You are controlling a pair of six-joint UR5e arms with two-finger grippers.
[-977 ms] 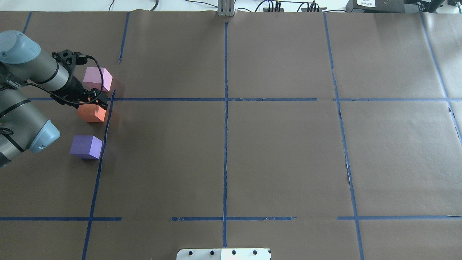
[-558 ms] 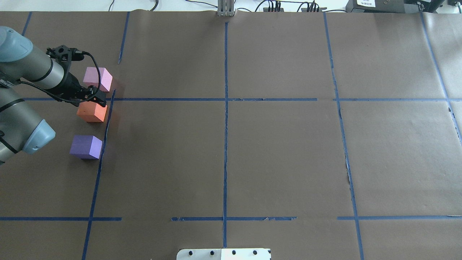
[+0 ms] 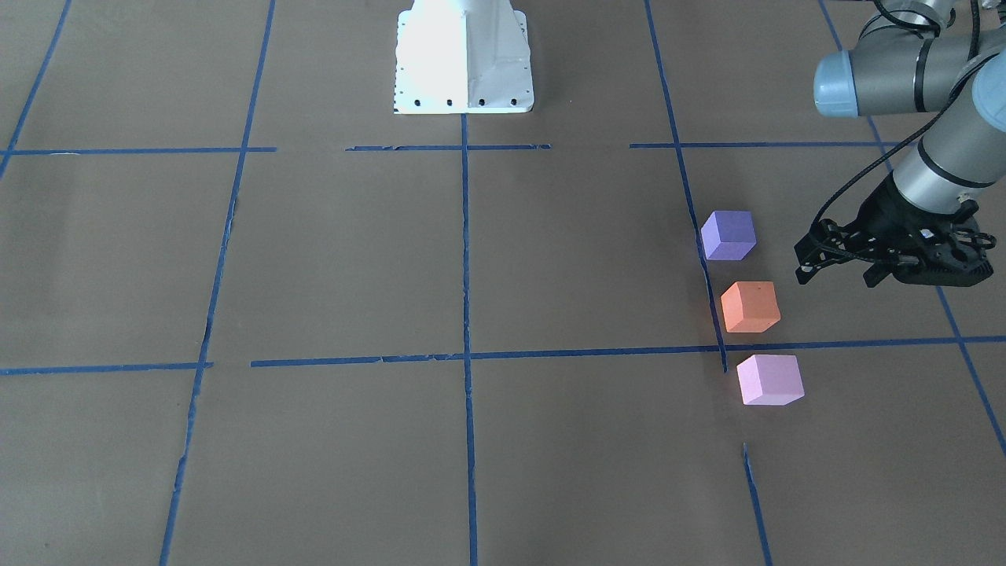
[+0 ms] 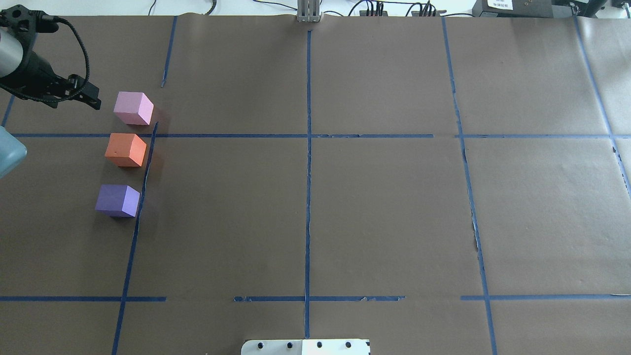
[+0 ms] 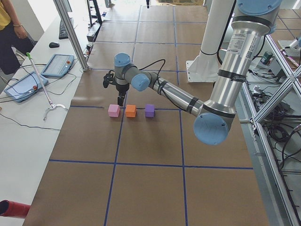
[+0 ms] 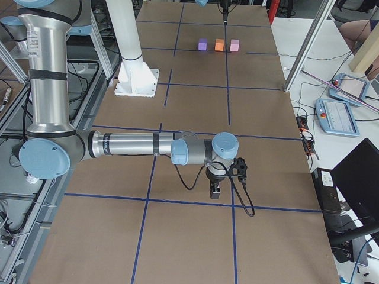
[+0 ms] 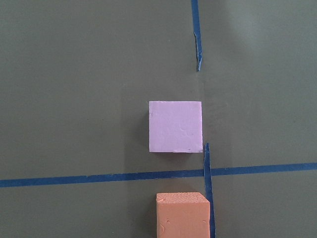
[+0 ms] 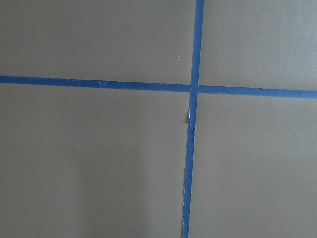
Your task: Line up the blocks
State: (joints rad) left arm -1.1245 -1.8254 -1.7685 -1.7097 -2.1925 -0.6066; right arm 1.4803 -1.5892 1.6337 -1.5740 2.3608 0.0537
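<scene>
Three blocks lie in a row beside a blue tape line at the table's left. The pale pink block (image 4: 133, 108) is farthest from the robot, the orange block (image 4: 125, 150) is in the middle, and the violet-purple block (image 4: 117, 200) is nearest. They also show in the front view as pink (image 3: 770, 379), orange (image 3: 750, 306) and purple (image 3: 728, 234). My left gripper (image 4: 93, 101) hangs above the table beside the row (image 3: 803, 263), open and empty. The left wrist view shows the pink block (image 7: 176, 126) and the orange block's top (image 7: 182, 215). My right gripper (image 6: 215, 192) hovers far off over bare paper; I cannot tell whether it is open or shut.
Brown paper with a grid of blue tape (image 4: 308, 148) covers the table. The robot's white base plate (image 3: 462, 55) stands at the near middle edge. Tablets and cables (image 5: 56, 66) lie on a side bench beyond the table's far edge.
My left gripper has risen off the orange block and drawn back to the left, away from the row. The three blocks have not moved.
</scene>
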